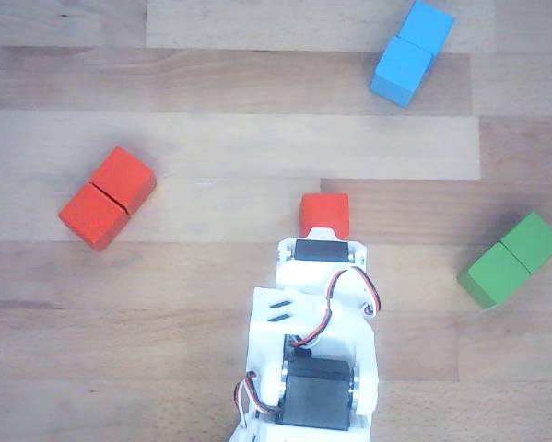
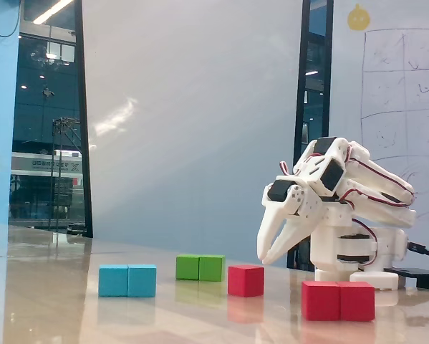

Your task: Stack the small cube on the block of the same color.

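My gripper (image 2: 263, 256) hangs above the table (image 2: 56, 287), fingers closed and empty. The small cube (image 2: 245, 280) sits just below it at seven o'clock. The red block (image 2: 338, 300) lies at four o'clock, well apart.

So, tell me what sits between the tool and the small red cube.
Nothing. In the fixed view the tool hangs just above and right of the small red cube with only air between; the other view hides the fingertips behind the arm.
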Tool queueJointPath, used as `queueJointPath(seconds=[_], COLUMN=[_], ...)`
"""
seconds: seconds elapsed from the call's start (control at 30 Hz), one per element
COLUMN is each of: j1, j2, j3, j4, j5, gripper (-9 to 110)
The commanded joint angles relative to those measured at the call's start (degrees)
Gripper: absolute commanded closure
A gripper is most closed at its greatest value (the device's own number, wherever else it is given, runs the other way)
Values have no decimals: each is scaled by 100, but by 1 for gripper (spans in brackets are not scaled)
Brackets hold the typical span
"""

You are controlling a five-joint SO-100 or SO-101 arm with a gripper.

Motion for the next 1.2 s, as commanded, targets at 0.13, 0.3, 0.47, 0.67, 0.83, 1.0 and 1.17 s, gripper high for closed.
queueJointPath(seconds=[0.13,0.3,0.47,0.67,0.83,1.0,1.17], j1=[-35,-35,-26,-26,-26,-26,-26], j2=[149,149,149,-62,-835,-2004,-3472], j3=[-114,-114,-114,-149,-536,-1793,-3357], j4=[18,18,18,-35,-343,-598,-571], j5=[-44,-44,-44,-44,-35,0,9], gripper=[101,101,101,101,101,101,101])
